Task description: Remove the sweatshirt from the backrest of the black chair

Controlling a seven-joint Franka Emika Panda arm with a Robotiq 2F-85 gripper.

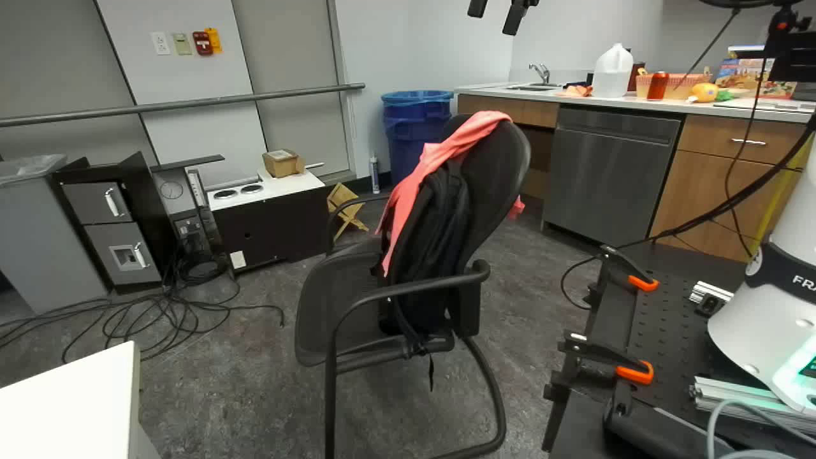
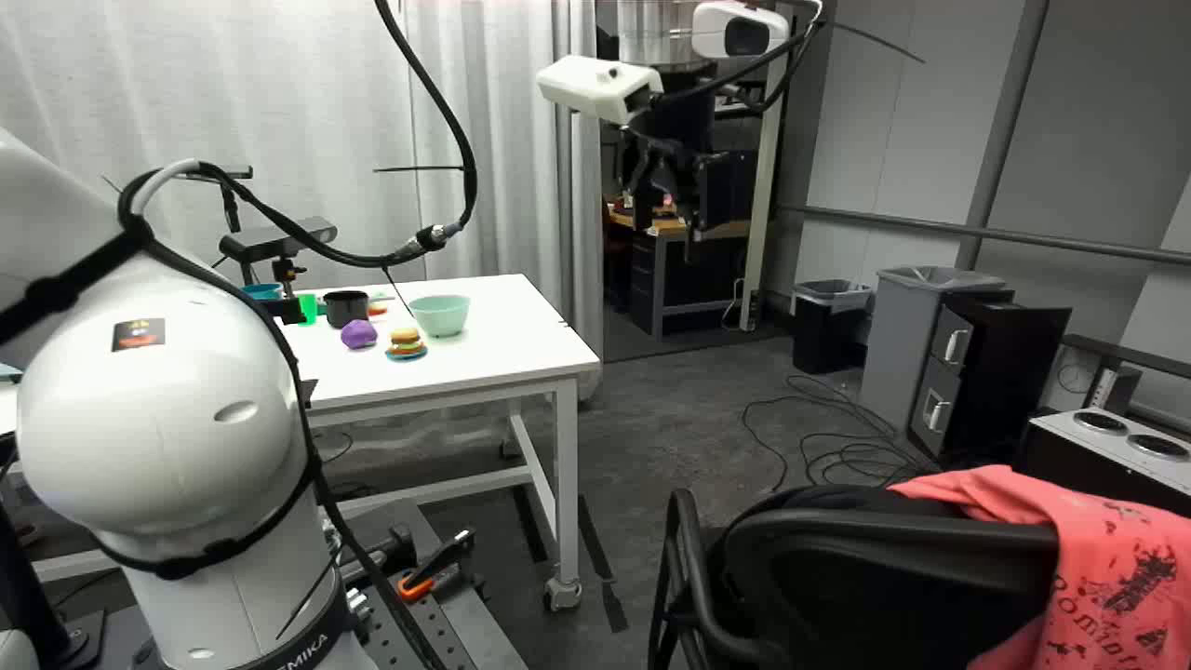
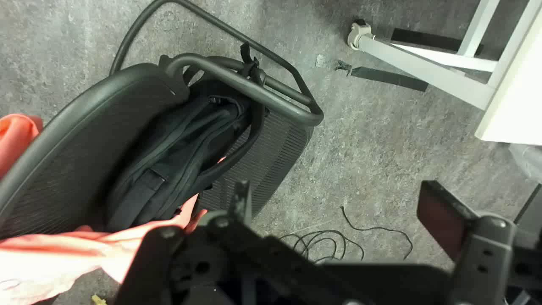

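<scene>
The coral-red sweatshirt (image 1: 440, 153) drapes over the rounded top of the backrest (image 1: 500, 169) of the black chair (image 1: 335, 303). One end hangs down toward the seat, and a small part shows behind the backrest. Its printed side shows in an exterior view (image 2: 1107, 549), and folds of it show at lower left in the wrist view (image 3: 46, 254). My gripper (image 3: 336, 201) is open and empty, with its fingers wide apart. It hangs in the air above the chair, apart from the sweatshirt; it also shows in both exterior views (image 1: 496, 16) (image 2: 665, 200).
A black backpack (image 1: 437, 236) hangs on the chair under the sweatshirt, with loose straps. A white table (image 2: 465, 372) with toys and bowls stands to the side. Black cables (image 1: 185, 319) lie on the floor. A blue bin (image 1: 417, 118) and a counter (image 1: 637, 105) stand behind the chair.
</scene>
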